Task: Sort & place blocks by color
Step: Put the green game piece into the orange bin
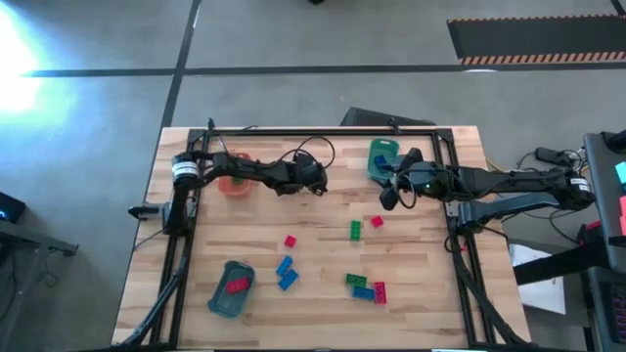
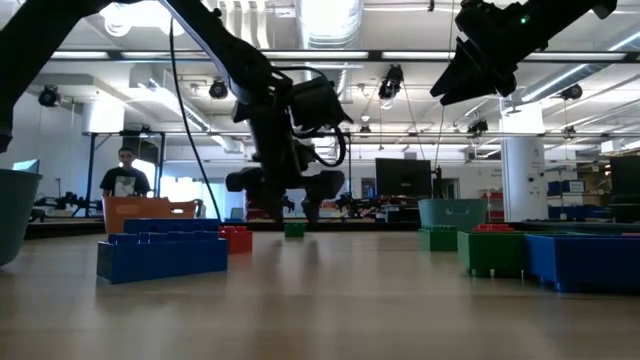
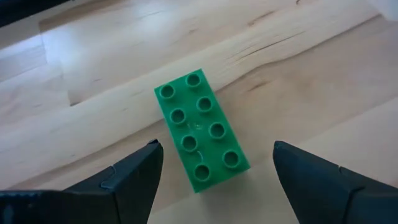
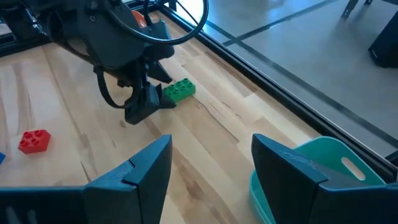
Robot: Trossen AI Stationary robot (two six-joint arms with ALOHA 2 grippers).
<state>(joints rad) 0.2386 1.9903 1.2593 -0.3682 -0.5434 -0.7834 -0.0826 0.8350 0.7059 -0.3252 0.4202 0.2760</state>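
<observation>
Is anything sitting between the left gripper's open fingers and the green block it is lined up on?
Nothing visible. The left gripper is open, with the green block lying flat on bare table between its fingers. No other brick is near it in the right wrist view.

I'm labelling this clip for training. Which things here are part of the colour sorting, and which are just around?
Part of the job:
- green brick between the open left end effector
- loose red, green and blue bricks
- orange tray, green tray, teal tray

Just around:
- person in the room behind
- right end effector, open, waiting
</observation>
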